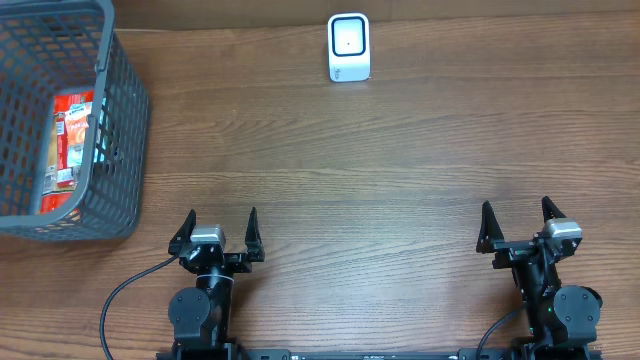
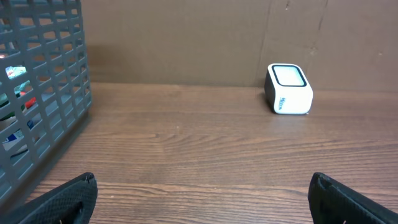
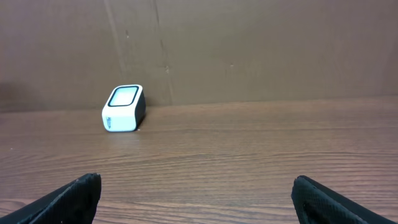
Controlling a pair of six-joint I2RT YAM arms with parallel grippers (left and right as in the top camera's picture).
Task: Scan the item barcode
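while nothing's held, pickup looks pending
left fingers and right fingers gape empty; next, packet from far-left-corner basket.

Overhead looks down, low wrists share scanner

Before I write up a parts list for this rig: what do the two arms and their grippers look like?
Both arms are black, with round joint housings. The left gripper and right gripper each have two black fingers tapering to points, with a small silver-grey block at their base. A black cable loops out beside the left arm. No markings are readable.
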